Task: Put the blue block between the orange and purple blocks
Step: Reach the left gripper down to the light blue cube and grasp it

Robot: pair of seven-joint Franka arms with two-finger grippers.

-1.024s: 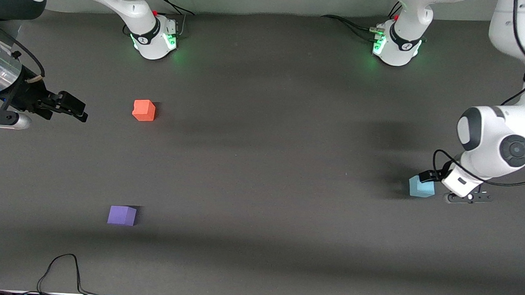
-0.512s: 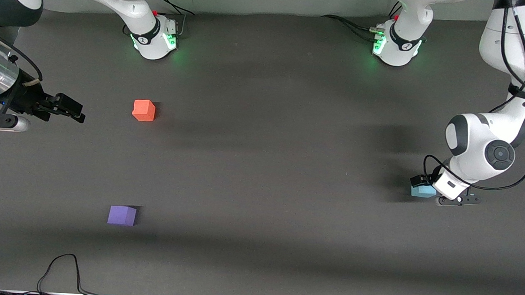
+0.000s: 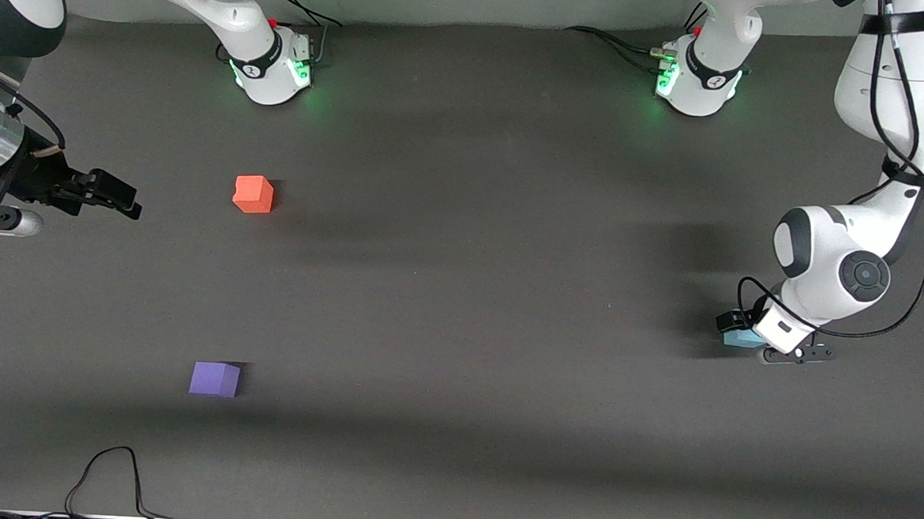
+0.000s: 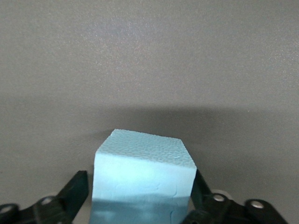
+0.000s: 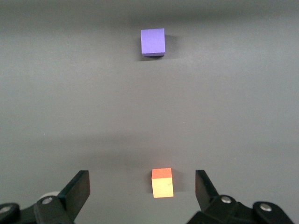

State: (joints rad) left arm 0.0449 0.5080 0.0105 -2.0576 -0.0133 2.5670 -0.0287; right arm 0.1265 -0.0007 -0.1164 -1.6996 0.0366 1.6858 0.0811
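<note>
The white left arm is bent down from its base, elbow high and wrist folded low, so that the black two-finger left gripper (image 3: 745, 335) is brought down to the table at the left arm's end. Its fingers (image 4: 77, 191) are seen spread to either side of the small light sky-blue matte cube (image 4: 144, 177), close against its flanks; whether they press it cannot be told. The right arm is held out sideways at the right arm's end of the table, waiting, and the right gripper (image 3: 121, 197) is kept pointing straight down, high above the dark surface with its fingers (image 5: 78, 189) set wide apart and nothing between them.
</note>
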